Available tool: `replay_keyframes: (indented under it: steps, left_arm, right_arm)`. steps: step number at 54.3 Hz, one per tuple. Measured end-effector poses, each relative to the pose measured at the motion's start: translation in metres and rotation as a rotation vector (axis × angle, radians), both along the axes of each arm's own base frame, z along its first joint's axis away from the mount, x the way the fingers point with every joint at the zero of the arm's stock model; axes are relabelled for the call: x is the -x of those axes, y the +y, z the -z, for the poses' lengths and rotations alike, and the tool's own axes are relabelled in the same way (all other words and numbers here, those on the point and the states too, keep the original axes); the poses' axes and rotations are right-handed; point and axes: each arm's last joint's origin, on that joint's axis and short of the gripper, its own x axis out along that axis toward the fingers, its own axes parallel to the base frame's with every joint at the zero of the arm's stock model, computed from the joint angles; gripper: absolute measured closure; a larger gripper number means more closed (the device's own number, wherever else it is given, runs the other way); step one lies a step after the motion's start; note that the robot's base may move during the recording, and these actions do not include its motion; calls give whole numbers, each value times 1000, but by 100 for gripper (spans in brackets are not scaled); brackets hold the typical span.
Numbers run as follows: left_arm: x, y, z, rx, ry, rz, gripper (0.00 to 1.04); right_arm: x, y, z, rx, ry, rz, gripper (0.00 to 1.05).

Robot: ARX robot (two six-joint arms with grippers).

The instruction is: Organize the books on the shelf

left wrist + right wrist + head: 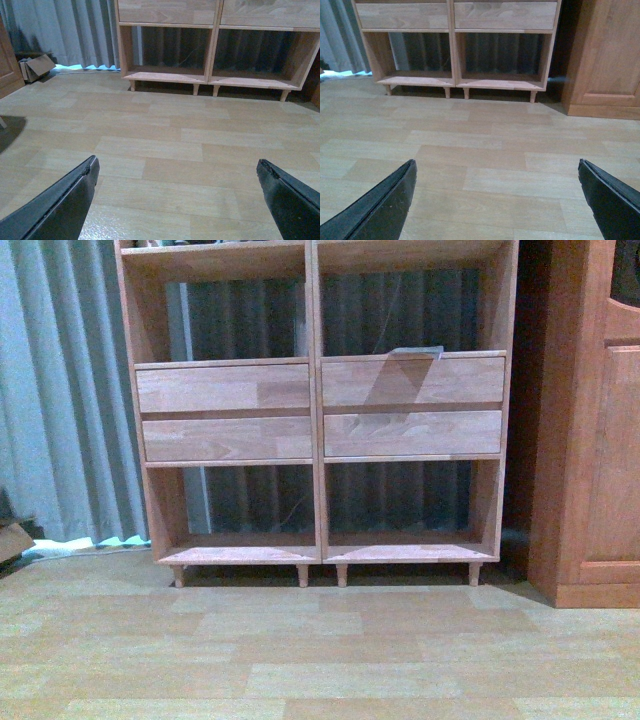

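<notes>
The light wood shelf (pixel 317 410) stands straight ahead on short legs, with four drawer fronts and two bare lower compartments. A thin pale flat thing (pixel 415 350) lies on the board above the right drawers; I cannot tell whether it is a book. The teal book is out of view. The shelf's lower part also shows in the left wrist view (pixel 212 75) and the right wrist view (pixel 454 75). My left gripper (pixel 177 161) is open and empty, low over the wood-pattern floor and well short of the shelf. My right gripper (pixel 497 162) is likewise open and empty. Neither arm shows in the front view.
A darker reddish-brown cabinet (pixel 590 440) stands close to the right of the shelf and shows in the right wrist view (pixel 605 55). A blue curtain (pixel 60 390) hangs behind and to the left. A cardboard box (pixel 35 67) sits on the floor at the curtain's foot.
</notes>
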Motion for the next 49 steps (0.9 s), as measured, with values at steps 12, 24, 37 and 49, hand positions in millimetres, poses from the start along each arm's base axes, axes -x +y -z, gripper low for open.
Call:
replay_keyframes:
  steps: [12, 24, 37, 49]
  left_arm:
    - [0, 0, 0, 0, 0, 0, 7]
    - [0, 0, 0, 0, 0, 0, 7]
    - [0, 0, 0, 0, 0, 0, 7]
    - [0, 0, 0, 0, 0, 0, 7]
  right_arm:
    - [0, 0, 0, 0, 0, 0, 7]
    - [0, 0, 0, 0, 0, 0, 7]
    - [0, 0, 0, 0, 0, 0, 7]
    - [0, 0, 0, 0, 0, 0, 7]
